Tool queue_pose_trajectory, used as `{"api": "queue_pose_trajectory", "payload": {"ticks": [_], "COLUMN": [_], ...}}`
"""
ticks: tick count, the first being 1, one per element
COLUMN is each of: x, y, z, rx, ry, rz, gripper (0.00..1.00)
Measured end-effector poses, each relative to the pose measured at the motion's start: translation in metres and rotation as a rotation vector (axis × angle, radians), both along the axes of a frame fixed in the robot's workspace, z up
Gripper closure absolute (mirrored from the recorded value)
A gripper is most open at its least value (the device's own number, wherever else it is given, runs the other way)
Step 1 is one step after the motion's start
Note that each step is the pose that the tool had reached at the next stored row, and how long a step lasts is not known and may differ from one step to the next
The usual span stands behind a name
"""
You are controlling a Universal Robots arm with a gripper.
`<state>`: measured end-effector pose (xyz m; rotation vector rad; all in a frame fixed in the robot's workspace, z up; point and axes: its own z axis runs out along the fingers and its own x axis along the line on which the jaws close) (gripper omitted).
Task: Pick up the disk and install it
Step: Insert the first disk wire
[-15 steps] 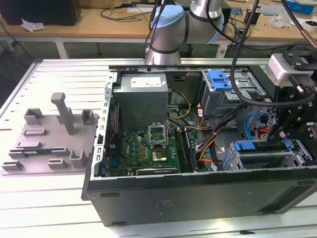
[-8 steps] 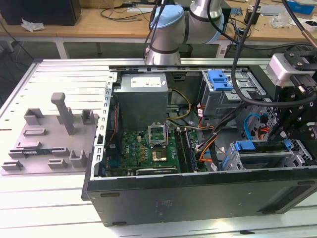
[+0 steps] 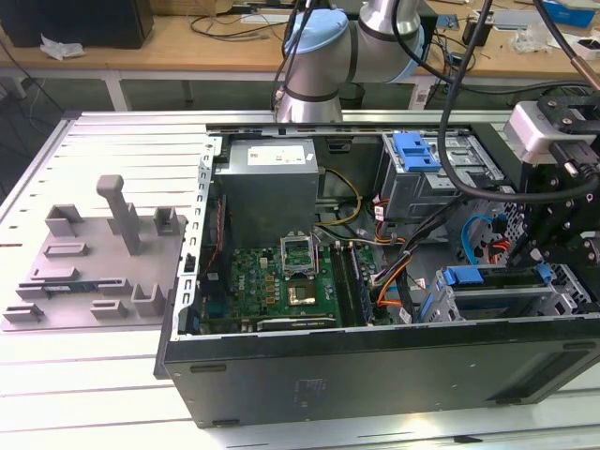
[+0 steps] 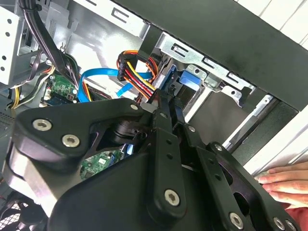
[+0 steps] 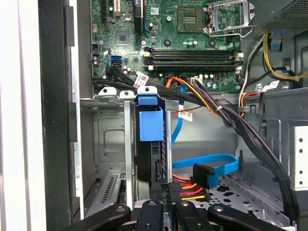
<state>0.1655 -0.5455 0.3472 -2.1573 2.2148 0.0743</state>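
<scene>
The arm (image 3: 323,56) has silver tube sections and pale blue joint caps, with black cables running down it to a white-and-grey wrist block. The gripper (image 4: 166,108) is matte black, built of flat linkage bars and rounded plates fastened with silver hex-socket screws and bolts.

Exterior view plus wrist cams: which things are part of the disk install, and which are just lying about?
Job:
- disk, blue bracket, standing in the drive cage
- gripper, right at the disk

Lying about:
- grey fixture beside the case
- motherboard
- power supply
- blue latch
- hand at the case edge
</scene>
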Motion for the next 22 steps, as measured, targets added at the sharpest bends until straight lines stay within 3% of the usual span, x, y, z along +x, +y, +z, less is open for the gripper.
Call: {"api": "queue_pose_trajectory", "payload": {"ticks": [22], "x": [0.0000], "y": [-0.0026], "z": [-0.0029], "rx": [0.0000], "ry": [0.0000], "rz": [-0.002], "gripper": [0.83]}}
